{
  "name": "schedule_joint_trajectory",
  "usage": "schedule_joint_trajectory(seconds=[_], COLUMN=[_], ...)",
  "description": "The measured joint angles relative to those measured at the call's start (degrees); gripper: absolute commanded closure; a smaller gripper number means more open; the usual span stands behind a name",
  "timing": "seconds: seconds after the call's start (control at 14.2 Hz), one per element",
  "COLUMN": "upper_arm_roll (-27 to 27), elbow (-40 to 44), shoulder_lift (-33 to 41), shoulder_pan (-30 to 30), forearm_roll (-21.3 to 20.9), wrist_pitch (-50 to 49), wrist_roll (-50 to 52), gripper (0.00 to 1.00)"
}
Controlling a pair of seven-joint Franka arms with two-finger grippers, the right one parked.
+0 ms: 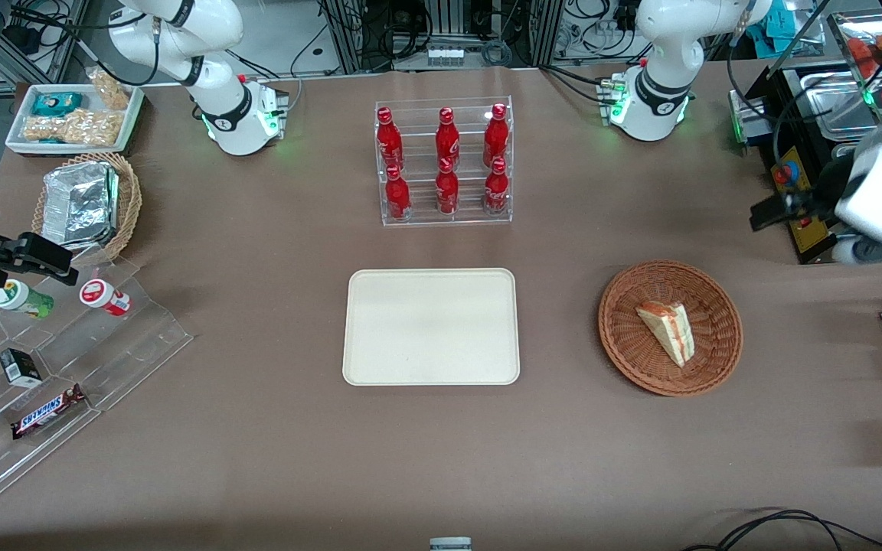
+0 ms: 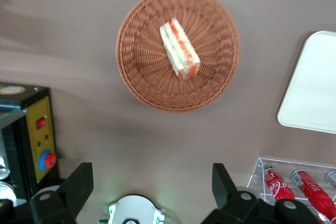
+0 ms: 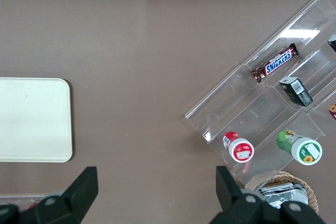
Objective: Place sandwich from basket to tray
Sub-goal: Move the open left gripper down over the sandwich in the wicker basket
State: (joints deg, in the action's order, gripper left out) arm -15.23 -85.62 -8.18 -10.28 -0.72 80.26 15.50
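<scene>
Hand [image 2: 149,190] released, fingers [image 2: 79,182] spread wide, grasping nothing, held high over desk [image 1: 257,459] at working arm's end, farther from front camera than basket [image 1: 717,360]. Sandwich [image 1: 667,330] lies in basket, untouched. Tray [image 1: 431,327] flat on desk, near basket, apart from it, toward parked arm's end.

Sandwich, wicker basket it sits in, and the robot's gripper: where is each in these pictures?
sandwich [image 1: 668,330]: front view, white bread face.
basket [image 1: 632,351]: front view, bare woven floor beside the sandwich.
gripper [image 2: 152,190]: left wrist view, midway between its open fingers, above the table, clear of the basket.
</scene>
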Motion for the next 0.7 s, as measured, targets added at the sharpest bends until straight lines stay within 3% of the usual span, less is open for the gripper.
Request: schedule_joint_trajectory(seconds=[0.35,0.56,0.7], upper_arm_roll=[0.10,-0.01,-0.04], elbow=[-4.27,-12.98,-18.54], shoulder_lift=[-9.14,-9.89,-9.92], shoulder_pan=[-0.04,-0.03,-0.03], forearm_roll=[-0.96,-0.99,-0.99], wrist_pitch=[12.32,26.27,33.17], wrist_roll=[15.23,28.35,31.33], gripper=[0.00,0.00,0.00])
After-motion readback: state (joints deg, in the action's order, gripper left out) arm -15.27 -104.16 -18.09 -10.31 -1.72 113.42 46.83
